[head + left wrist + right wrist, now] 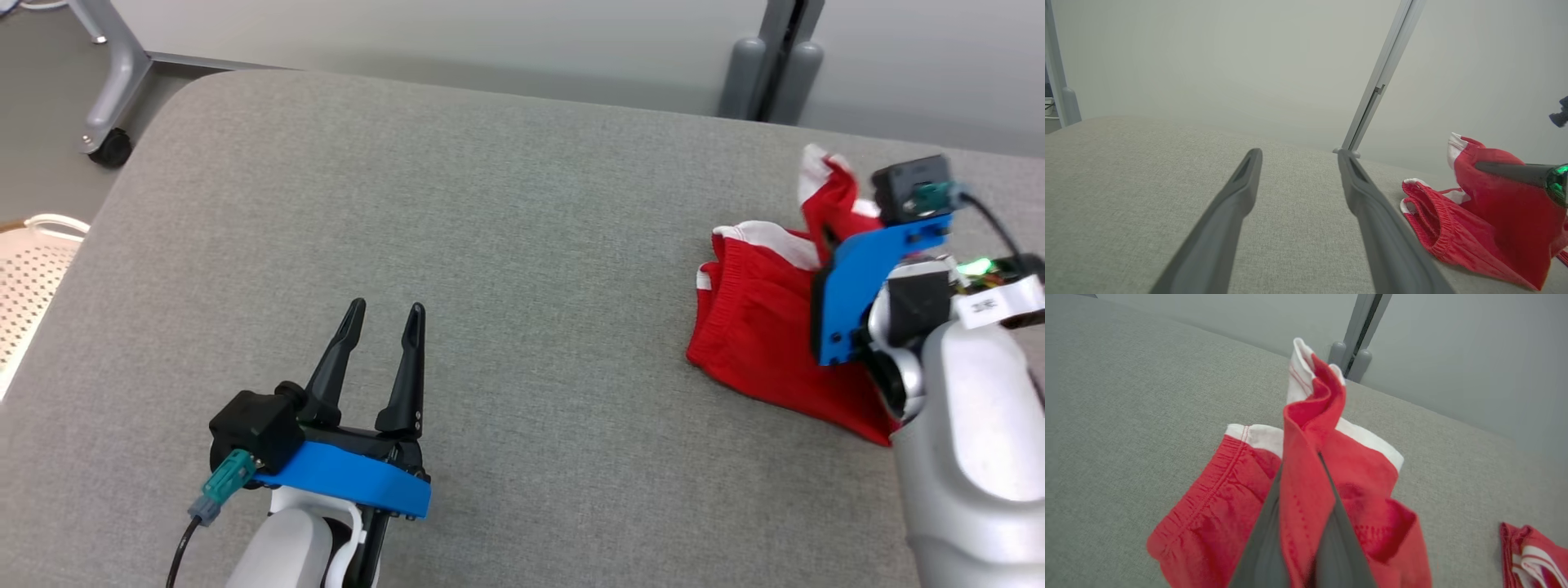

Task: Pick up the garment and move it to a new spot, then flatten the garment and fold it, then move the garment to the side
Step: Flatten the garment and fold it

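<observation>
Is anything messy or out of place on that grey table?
Yes: the red garment lies bunched at the right side of the table, not flat. The right hand pinches one fold upward, white trim sticking up. The left hand is open, holding nothing.

Grey fabric table point(522, 245) spans the centre; pale wall point(449, 33) along the top, wheeled leg point(114, 73) upper left, post point(744, 77) upper right, white basket point(33, 286) mid-left.

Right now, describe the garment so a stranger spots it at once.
On the grey padded table, look to the robot's right. The garment lies crumpled there, one fold pinched by the right pincer. Its bright red with white trim stands out.
</observation>
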Tool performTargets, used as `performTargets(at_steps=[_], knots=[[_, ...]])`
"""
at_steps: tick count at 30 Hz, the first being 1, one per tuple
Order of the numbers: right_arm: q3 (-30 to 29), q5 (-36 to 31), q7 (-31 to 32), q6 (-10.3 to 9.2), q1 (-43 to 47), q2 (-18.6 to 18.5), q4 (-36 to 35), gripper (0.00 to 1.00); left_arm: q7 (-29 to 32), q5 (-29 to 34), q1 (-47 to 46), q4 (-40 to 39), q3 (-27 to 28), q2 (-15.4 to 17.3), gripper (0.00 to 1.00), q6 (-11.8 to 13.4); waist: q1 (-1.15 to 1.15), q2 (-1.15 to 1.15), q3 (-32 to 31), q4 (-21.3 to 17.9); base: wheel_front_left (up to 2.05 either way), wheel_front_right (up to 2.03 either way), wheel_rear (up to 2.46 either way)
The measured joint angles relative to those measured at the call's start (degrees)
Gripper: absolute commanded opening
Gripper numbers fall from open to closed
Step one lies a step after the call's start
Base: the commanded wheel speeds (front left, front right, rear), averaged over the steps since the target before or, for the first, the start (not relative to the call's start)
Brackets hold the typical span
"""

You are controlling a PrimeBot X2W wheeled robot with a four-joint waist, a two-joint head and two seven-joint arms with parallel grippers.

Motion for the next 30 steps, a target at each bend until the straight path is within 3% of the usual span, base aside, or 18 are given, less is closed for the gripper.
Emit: performTargets(at_steps=[7,8,9,12,18,22,30], knots=[[4.5,-0.9,0.8,0.00,0.5,1.6,5.6,0.00,0.0,-0.5,0.2,0.2,-0.6,-0.1,1.00,0.0,0.01,0.00,-0.3,2.2,0.00,0.00,0.00],[4.8,-0.8,0.5,0.00,0.5,1.7,6.3,0.36,0.0,-0.5,0.3,0.2,-0.5,-0.1,1.00,0.0,0.00,0.00,-0.4,2.4,0.00,0.00,0.00],[5.0,-0.2,0.0,0.00,0.5,1.9,7.0,1.00,0.0,-0.5,0.5,0.2,-0.5,-0.1,1.00,0.0,0.00,0.00,-0.4,2.6,0.00,0.00,0.00],[6.3,3.6,-2.1,0.00,0.5,2.2,7.7,1.00,0.0,-0.6,1.1,0.4,-0.5,-0.1,1.00,0.0,0.00,0.00,-0.8,2.8,0.00,0.00,0.00],[9.4,21.6,-7.1,0.00,0.4,2.9,2.8,1.00,0.0,-0.6,2.4,0.3,0.7,0.2,1.00,0.0,0.00,0.00,-2.2,2.2,0.00,0.00,0.00],[6.9,20.8,-9.4,0.00,1.5,2.3,-2.0,1.00,0.0,-0.5,3.0,0.0,1.3,0.3,1.00,0.0,0.00,0.00,-3.2,1.0,0.00,0.00,0.00],[-4.8,10.6,-8.8,-0.01,7.6,-5.1,-5.2,1.00,0.0,-0.4,3.5,-0.6,1.6,0.3,1.00,0.0,0.00,-0.01,-3.5,-1.2,0.00,0.00,0.00]])
